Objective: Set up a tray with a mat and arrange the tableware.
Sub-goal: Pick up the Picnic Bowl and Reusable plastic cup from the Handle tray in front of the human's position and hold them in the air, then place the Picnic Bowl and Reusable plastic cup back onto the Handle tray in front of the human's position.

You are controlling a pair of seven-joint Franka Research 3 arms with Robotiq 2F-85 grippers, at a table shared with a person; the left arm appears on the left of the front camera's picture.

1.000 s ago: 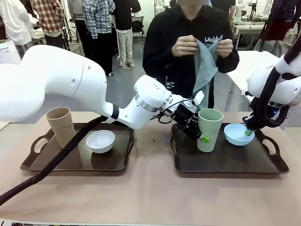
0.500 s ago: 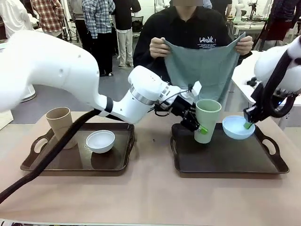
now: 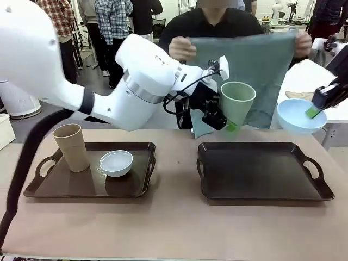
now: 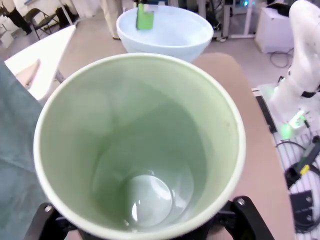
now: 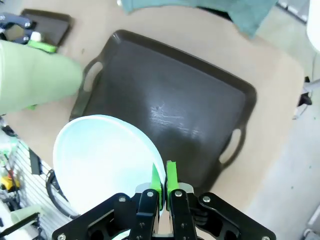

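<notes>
Brown bench [image 3: 174, 228], two dark trays. On the left tray [image 3: 136, 187] stand the tan cup [image 3: 70, 147] and the white bowl [image 3: 116, 163]. The left hand [image 3: 223, 122] is clamped on the pale green cup [image 3: 237, 103], up in the air by the right tray [image 3: 261, 179]. Behind, a person holds up a grey-green mat [image 3: 261, 60]. The right hand [image 3: 314, 111] pinches the rim of the light blue bowl [image 3: 296, 118] in the air.

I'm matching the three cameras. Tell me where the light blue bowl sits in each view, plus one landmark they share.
Front view: the light blue bowl is at the far right, in the air.
Left wrist view: top centre, beyond the near cup's rim.
Right wrist view: lower left, its rim pinched by the right gripper.
Shared landmark: the pale green cup, next to the bowl in all three.
</notes>
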